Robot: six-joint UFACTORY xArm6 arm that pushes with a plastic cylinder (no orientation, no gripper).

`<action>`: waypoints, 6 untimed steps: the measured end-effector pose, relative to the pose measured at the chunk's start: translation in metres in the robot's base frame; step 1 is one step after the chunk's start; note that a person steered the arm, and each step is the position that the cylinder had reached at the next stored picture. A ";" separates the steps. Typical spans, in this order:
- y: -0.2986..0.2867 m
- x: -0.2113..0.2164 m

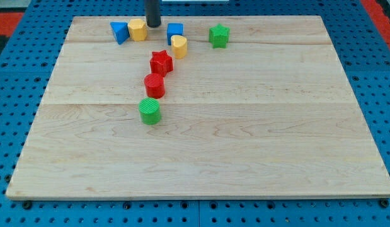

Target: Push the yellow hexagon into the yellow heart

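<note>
The yellow hexagon (138, 29) sits near the board's top edge, touching a blue triangle (120, 31) on its left. The yellow heart (178, 46) lies to the right and slightly lower, just below a blue cube (175, 30). My tip (154, 24) is at the top edge, right next to the hexagon's upper right side, between the hexagon and the blue cube.
A red star (161, 62), a red cylinder (154, 85) and a green cylinder (150, 111) form a line running down from the heart's lower left. A green star (219, 36) sits right of the heart. The wooden board (245, 139) lies on a blue pegboard.
</note>
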State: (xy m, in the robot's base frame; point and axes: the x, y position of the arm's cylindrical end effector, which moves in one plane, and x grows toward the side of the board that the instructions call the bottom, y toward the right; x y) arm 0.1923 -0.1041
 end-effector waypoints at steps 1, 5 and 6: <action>-0.067 0.004; -0.003 0.053; -0.006 0.033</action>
